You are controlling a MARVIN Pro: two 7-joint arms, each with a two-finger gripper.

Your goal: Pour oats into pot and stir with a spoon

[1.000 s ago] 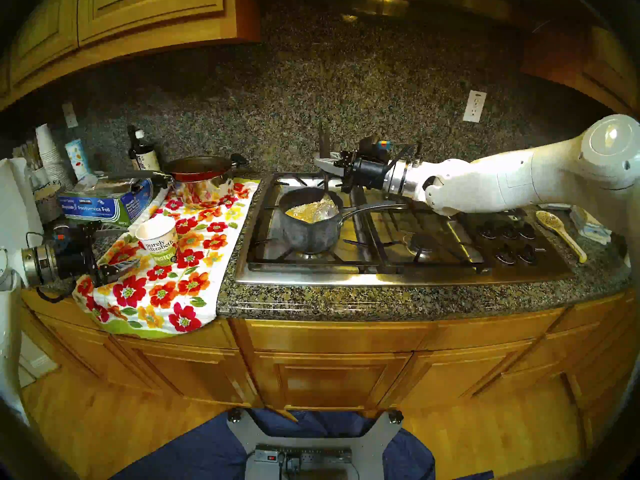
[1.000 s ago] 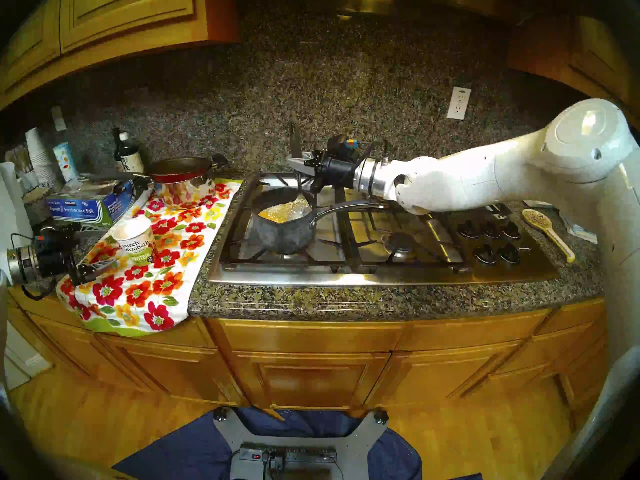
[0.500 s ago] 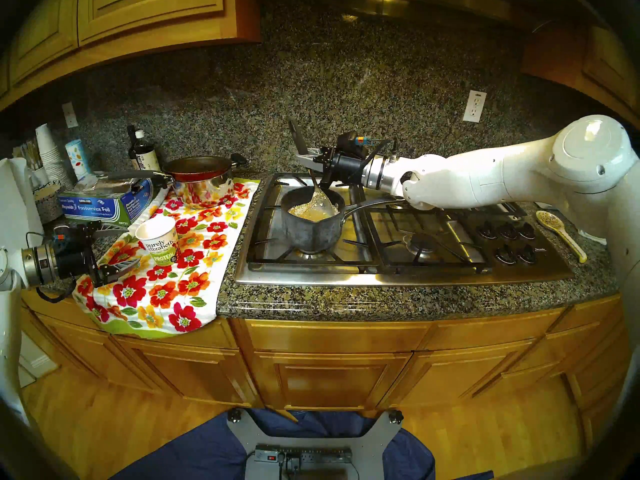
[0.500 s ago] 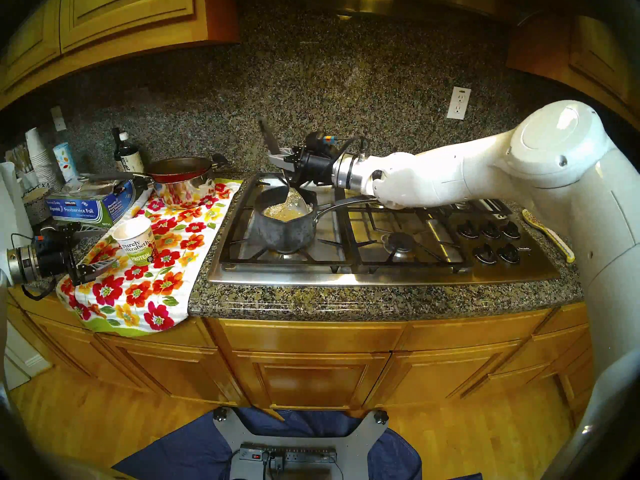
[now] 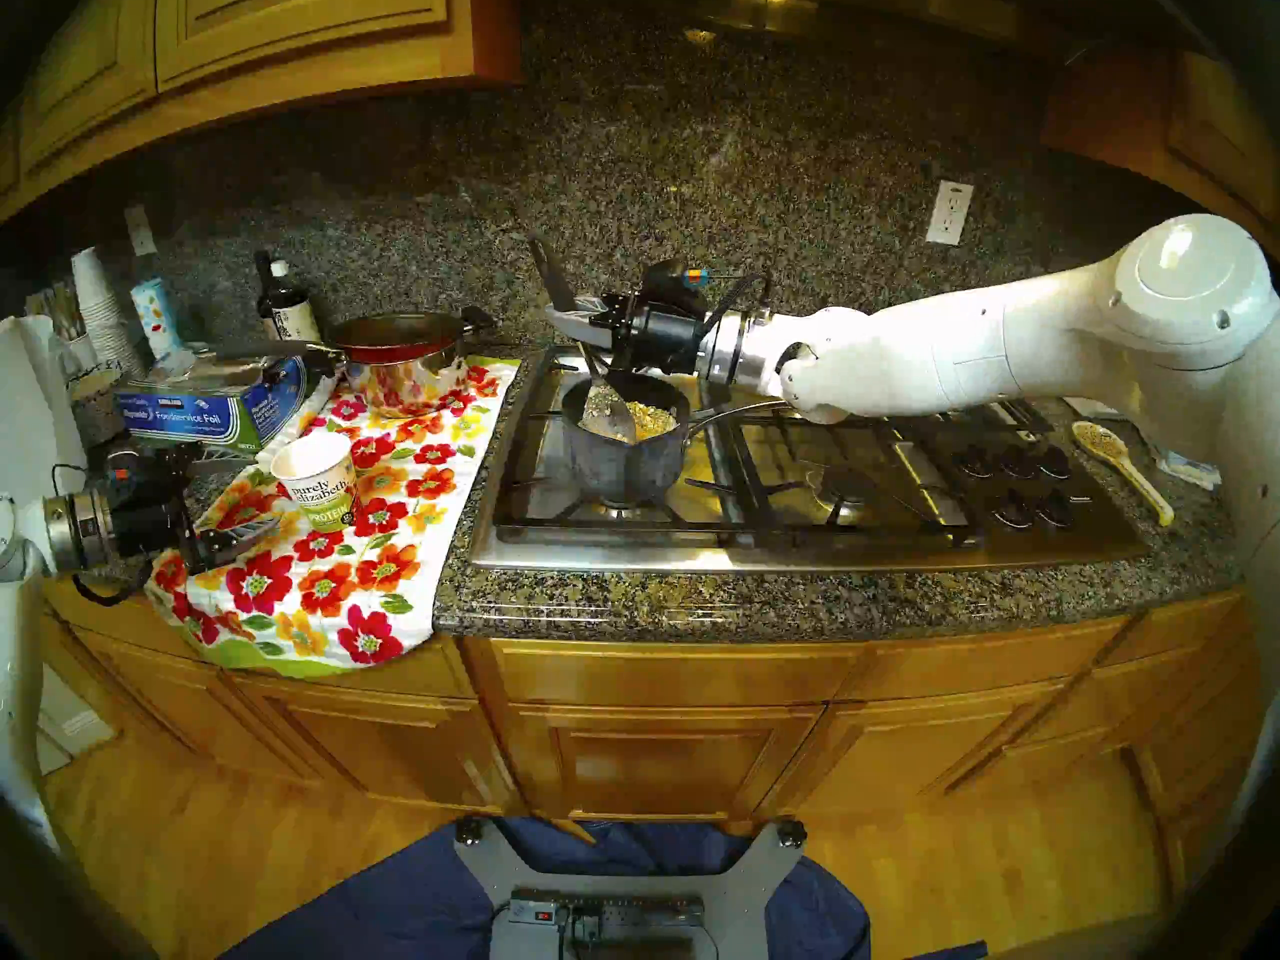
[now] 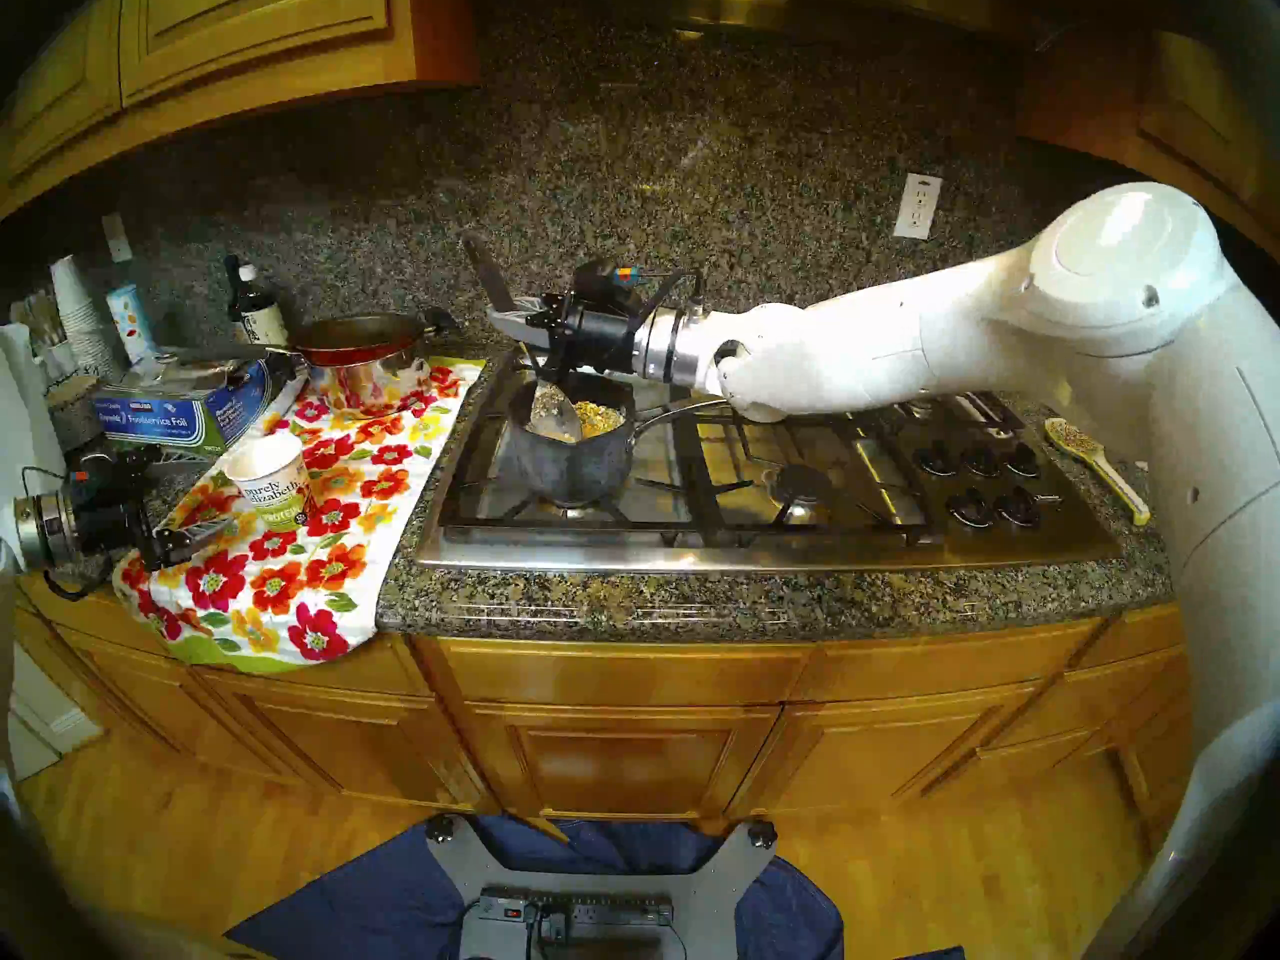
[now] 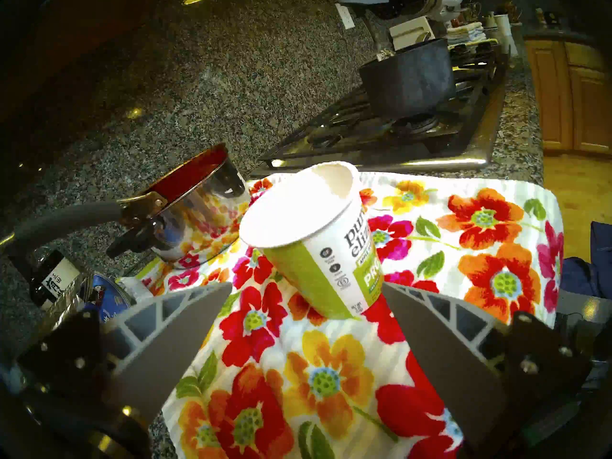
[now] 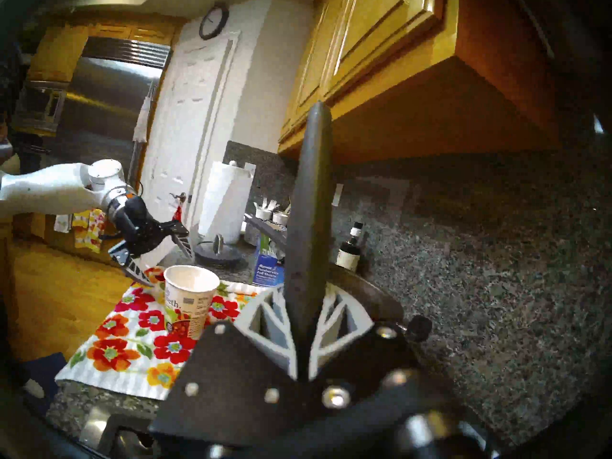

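right gripper (image 5: pixel 578 321) clamping spoon (image 5: pixel 604 401), bowl in pot (image 5: pixel 623 453)

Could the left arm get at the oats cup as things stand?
Probably yes. The left gripper is open and empty, aimed at the upright oats cup on the floral towel, with only bare towel between its fingers and the cup.
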